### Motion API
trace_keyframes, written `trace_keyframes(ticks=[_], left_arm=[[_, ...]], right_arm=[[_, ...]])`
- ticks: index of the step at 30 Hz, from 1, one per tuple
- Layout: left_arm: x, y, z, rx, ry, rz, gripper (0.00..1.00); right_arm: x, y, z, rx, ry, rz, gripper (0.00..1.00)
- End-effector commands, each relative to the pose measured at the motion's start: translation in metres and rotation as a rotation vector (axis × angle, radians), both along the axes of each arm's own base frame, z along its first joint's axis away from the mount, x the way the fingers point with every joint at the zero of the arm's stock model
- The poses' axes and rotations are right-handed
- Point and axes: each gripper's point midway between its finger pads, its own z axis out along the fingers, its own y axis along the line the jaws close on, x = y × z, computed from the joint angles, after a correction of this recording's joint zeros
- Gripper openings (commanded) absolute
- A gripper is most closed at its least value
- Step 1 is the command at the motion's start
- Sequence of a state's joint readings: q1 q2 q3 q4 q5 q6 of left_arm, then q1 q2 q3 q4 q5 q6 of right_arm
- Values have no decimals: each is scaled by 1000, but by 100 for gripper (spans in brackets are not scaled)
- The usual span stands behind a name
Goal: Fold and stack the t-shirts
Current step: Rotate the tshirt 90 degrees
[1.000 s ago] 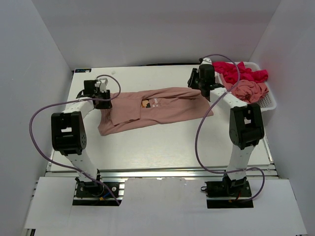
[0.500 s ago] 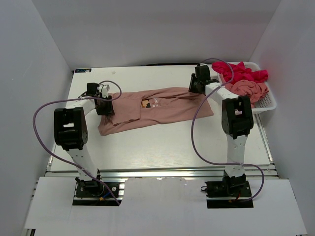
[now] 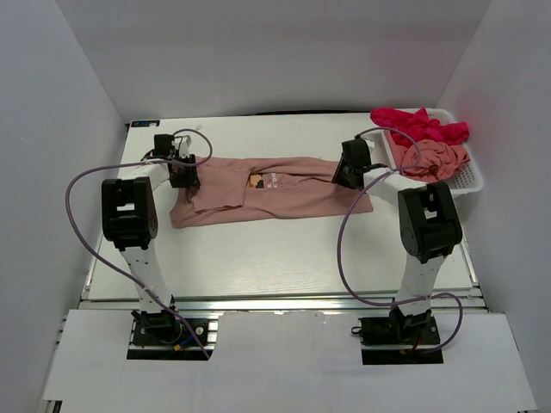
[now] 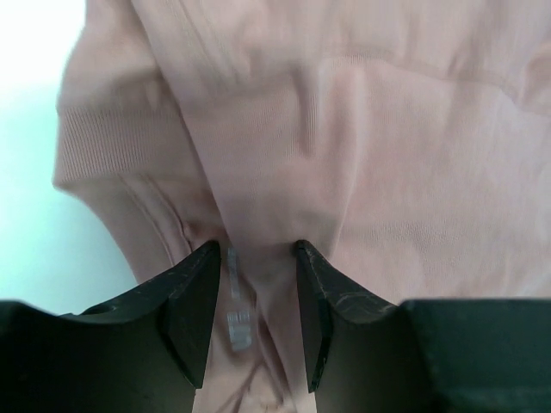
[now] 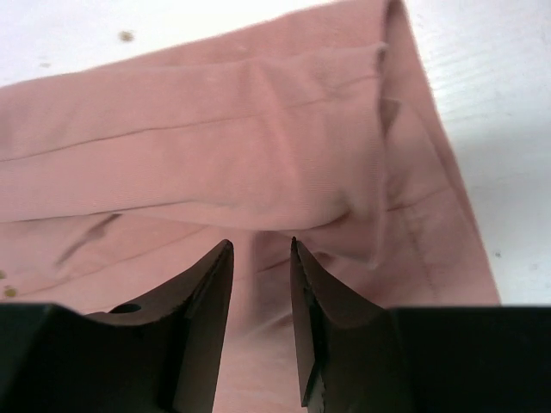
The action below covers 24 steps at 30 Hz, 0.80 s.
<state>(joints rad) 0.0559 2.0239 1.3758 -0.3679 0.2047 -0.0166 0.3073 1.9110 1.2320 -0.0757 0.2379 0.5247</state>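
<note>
The left pincer stood half closed on a ridge of the salmon t-shirt. The right pincer sat narrowed over its other end, grip unclear. Between them the shirt lay stretched on the worktop, unfolded. Beyond the right pincer, more t-shirts waited in the basket. The chest print was unreadable.

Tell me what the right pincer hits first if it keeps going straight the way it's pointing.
The right pincer points down at the salmon-pink t-shirt. It would meet that folded fabric first, probably almost at once, though depth is hard to judge. The table lies beneath.
</note>
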Motion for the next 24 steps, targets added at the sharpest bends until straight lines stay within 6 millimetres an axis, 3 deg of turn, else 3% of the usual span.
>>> trace_keyframes(ticks=[1,2,5,6,7,9,10,16,20,24], left_arm=[[19,6,-7,31,-14,10,51],[31,7,2,35,-40,9,51],[47,9,-6,44,-45,9,51],[60,11,2,52,-75,15,51],[64,13,-11,68,-62,-9,51],[78,10,-9,57,-83,-20,51],[79,8,-19,38,-65,-20,51],[86,1,-22,-11,-74,-9,51],[85,0,-10,-12,-92,-17,51],[84,1,-1,-3,-104,-22,51]], right_arm=[[7,18,31,-1,-103,-14,38],[5,18,33,-19,-104,-18,38],[-6,28,39,-63,-119,16,38],[-10,30,40,-76,-120,26,38],[-14,36,41,-80,-123,42,38],[-21,37,44,-88,-119,53,38],[-25,37,45,-94,-117,55,38],[-27,14,44,-224,-132,8,38],[-21,-13,40,-327,-124,-73,42],[-15,-26,24,-266,-87,-100,46]])
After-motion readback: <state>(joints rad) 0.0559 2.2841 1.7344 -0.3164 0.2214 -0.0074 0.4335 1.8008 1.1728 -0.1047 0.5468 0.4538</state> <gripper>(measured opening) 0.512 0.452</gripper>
